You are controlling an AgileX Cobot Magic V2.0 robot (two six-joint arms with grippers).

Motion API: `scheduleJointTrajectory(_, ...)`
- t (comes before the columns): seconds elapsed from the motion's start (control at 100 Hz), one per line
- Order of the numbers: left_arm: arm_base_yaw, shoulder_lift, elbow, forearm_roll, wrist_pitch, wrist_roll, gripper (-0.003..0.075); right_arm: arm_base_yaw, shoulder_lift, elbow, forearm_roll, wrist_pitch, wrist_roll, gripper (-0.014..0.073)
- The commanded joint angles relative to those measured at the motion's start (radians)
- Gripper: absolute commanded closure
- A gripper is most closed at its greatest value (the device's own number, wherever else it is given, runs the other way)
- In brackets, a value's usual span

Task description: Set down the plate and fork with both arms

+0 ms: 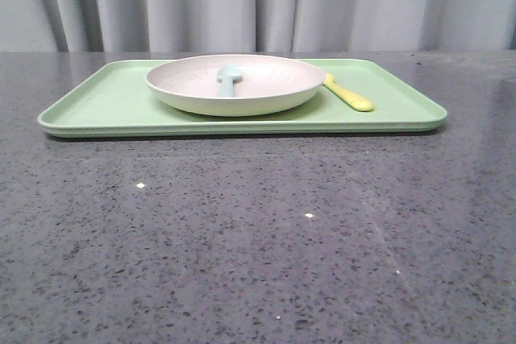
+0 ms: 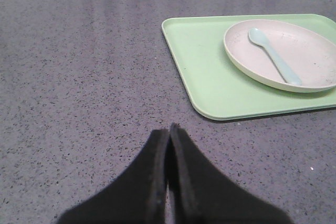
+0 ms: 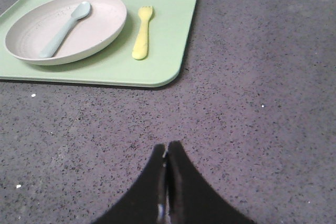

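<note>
The left tool (image 2: pixel 169 129) hangs over bare speckled grey bench (image 1: pixel 242 239), its two black fingers pressed together at the tips and holding nothing. It sits well apart from the light-green tray (image 1: pixel 105 102), which lies ahead of it and off to its right.

On the tray, roughly at its middle, rests the plate (image 1: pixel 266 98), a shallow cream-white dish with a raised rim and a pale pinkish inside. A pale blue spoon (image 1: pixel 229 78) lies inside the plate, its bowl toward the far side and its handle running back toward the near rim, as the left wrist view (image 2: pixel 273 56) shows clearly.

Just beside the plate on its right lies the fork (image 1: pixel 348 96), bright yellow and slim, flat on the tray surface. In the right wrist view the fork (image 3: pixel 142 32) is close to the plate rim but apart from it, tines pointing away toward the far edge of the tray and rounded handle end nearer.

The right tool (image 3: pixel 167 150) is likewise closed tip to tip and empty, poised over bare bench, well clear of the tray's near right corner.

Grey curtains (image 1: pixel 258 2) hang behind the bench.
</note>
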Motion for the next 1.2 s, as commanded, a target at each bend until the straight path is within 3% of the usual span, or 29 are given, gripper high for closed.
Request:
scheduleJointTrajectory(0.0, 0.000, 0.007, -0.023, 0.000, -0.079, -0.011, 0.0741, -0.001, 0.006, -0.026, -0.016, -0.072, -0.011, 0.0660)
scheduleJointTrajectory(0.3, 0.036, -0.007, -0.016, 0.028, -0.083, -0.011, 0.0741, -0.001, 0.006, -0.026, -0.016, -0.072, -0.011, 0.0660)
scheduleJointTrajectory(0.42, 0.043, -0.029, 0.017, 0.045, -0.168, 0.001, 0.0741, -0.001, 0.006, -0.026, -0.016, -0.072, -0.011, 0.0660)
scheduleJointTrajectory(0.64, 0.114, -0.110, 0.174, 0.028, -0.426, 0.051, 0.0741, -0.001, 0.006, -0.026, -0.016, -0.072, -0.011, 0.0660)
scheduleJointTrajectory(1.19, 0.233, -0.356, 0.527, -0.045, -0.593, 0.051, 0.0741, -0.001, 0.006, -0.026, -0.016, -0.072, -0.011, 0.0660)
